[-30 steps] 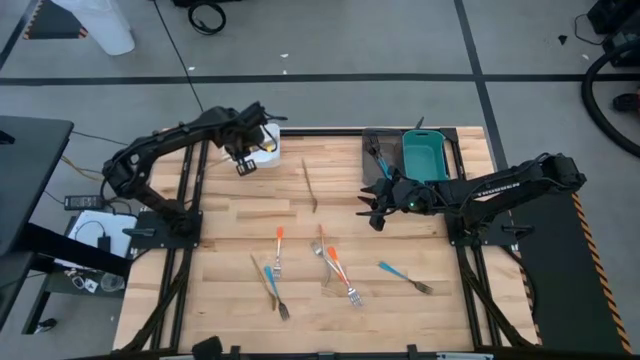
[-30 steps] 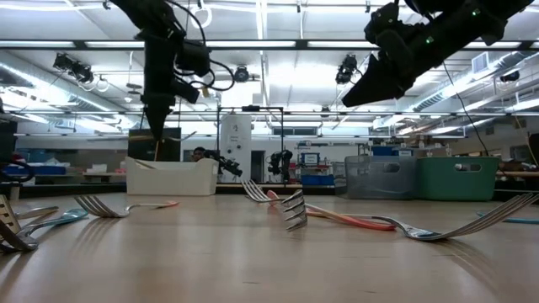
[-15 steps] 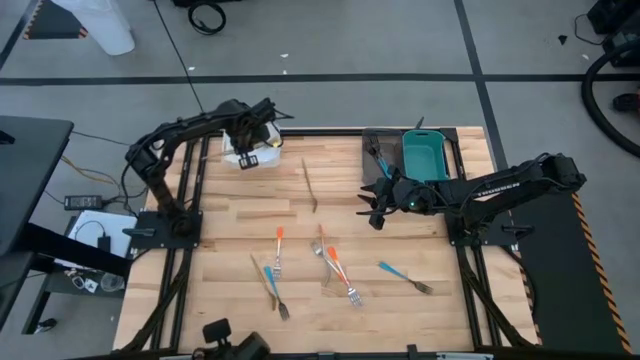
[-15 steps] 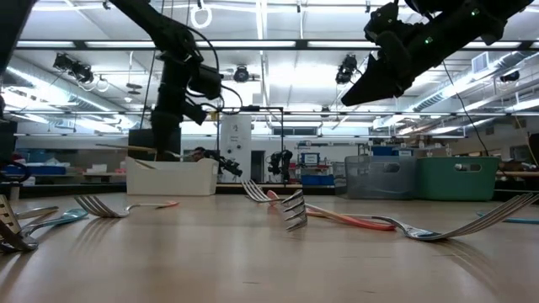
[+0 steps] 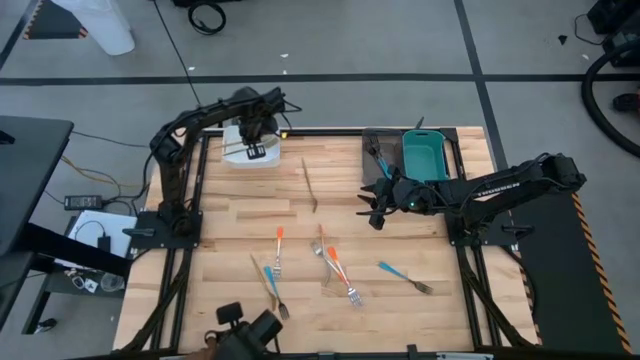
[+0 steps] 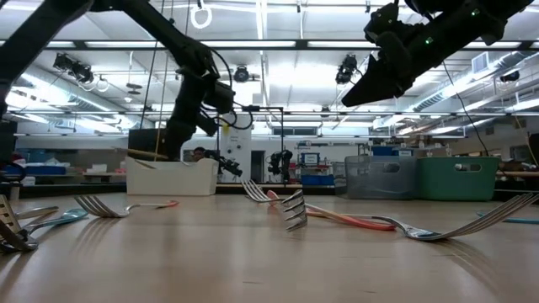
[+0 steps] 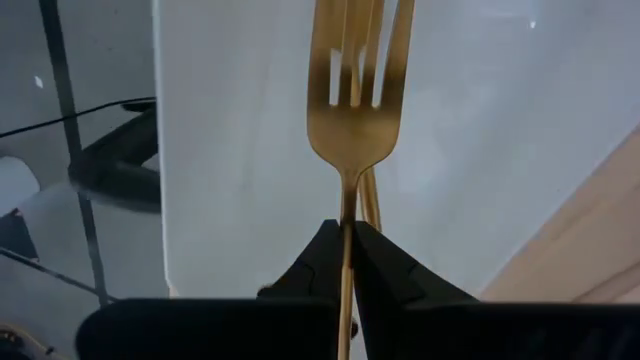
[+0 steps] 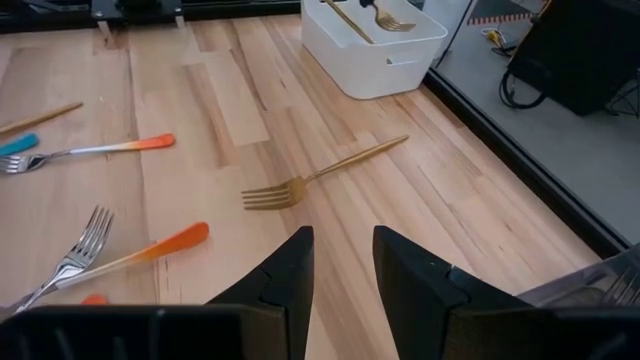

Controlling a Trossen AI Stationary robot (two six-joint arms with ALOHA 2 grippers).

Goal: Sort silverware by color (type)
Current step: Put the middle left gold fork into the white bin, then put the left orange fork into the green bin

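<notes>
Forks lie scattered across the near half of the wooden bench (image 5: 230, 215): a blue-handled fork (image 5: 405, 277) toward the right, two orange-handled forks (image 5: 340, 272) crossing near the middle, another orange-handled fork (image 5: 279, 248) just to their left, and a blue-handled fork beside a slim gold utensil (image 5: 270, 284) at the near left. Farther back, a lone gold fork (image 5: 310, 187) rests on bare wood between the two arms. The right tool (image 5: 376, 212) hangs above the bench just in front of the dark grey bin, its fingers (image 8: 290, 270) spread with nothing between them. Next to the teal bin stands a dark grey bin (image 5: 376, 152) with cutlery inside. At the far left corner, the left tool (image 5: 256, 140) is poised over the white bin (image 5: 240, 158), its fingers (image 7: 325, 262) pinching the thin handle of a gold fork held over the bin (image 7: 357, 110), tines pointing away from the wrist. A second gold piece (image 7: 371, 200) lies directly beneath it inside the bin.
</notes>
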